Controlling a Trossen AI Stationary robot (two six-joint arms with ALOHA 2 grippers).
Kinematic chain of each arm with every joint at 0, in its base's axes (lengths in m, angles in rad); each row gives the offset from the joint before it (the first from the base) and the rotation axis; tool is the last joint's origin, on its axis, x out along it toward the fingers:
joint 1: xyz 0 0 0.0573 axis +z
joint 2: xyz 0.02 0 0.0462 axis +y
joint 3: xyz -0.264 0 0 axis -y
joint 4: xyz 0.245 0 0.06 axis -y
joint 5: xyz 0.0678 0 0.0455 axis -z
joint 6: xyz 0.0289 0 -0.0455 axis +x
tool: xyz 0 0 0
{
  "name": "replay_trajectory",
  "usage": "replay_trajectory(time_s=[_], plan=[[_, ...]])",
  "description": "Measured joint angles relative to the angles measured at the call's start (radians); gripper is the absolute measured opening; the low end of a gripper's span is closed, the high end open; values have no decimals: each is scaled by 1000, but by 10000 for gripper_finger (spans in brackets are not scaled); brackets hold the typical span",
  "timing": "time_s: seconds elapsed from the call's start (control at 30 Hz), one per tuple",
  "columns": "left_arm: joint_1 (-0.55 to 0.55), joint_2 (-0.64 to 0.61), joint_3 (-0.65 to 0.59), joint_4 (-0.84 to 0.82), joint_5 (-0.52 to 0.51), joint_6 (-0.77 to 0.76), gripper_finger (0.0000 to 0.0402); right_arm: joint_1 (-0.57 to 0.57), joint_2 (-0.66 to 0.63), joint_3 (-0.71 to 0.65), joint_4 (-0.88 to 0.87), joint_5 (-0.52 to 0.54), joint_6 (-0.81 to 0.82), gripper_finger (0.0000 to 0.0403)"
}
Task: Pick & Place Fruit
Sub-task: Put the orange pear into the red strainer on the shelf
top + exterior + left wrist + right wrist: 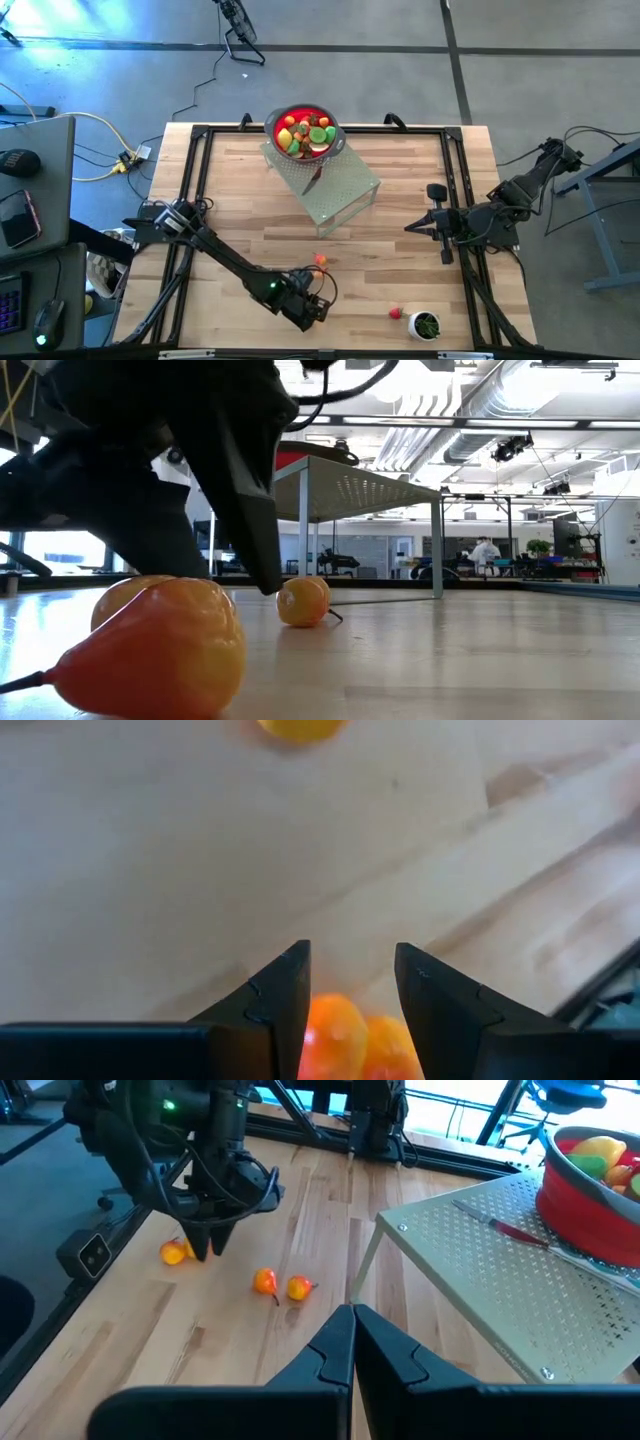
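Item: wooden table [400, 250] with a perforated metal stand [345, 190] carrying a red bowl [330, 128] already heaped with toy fruit; the right gripper [412, 227] waits well apart beside the stand, fingers pressed together. Left gripper [350, 1010]: poised near the table's front edge, fingers parted and gripping nothing, an orange-red fruit piece [335, 1040] lying between the tips, a second orange piece [320, 260] beyond them. Handling, as judged: lower until both fingers straddle the piece's widest part, then close gently, since the rounded toy may squirt out sideways.
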Motion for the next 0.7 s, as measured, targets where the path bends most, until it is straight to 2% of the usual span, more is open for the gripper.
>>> replay_trajectory(time_s=[0.1, 0.2, 0.33, 0.5, 0.6, 0.7], plan=[[15, 0, 0, -16, 0, 5, 143, 0, 0, 0, 13, 1, -42, 3], [40, -1, 0, -56, 10, 106, 143, -1, 0, 0, 27, 3, -91, 3], [94, -7, -1, -96, 162, 239, 143, -1, 0, 0, 27, 2, -97, 3], [153, -14, -1, -97, 382, 317, 143, -1, 0, 0, 27, 3, -100, 3], [162, -23, 0, -92, 438, 355, 143, -1, 0, 0, 27, 3, -98, 2], [168, -46, 0, -106, 449, 359, 143, -1, 0, 0, 26, 1, -98, 2]])
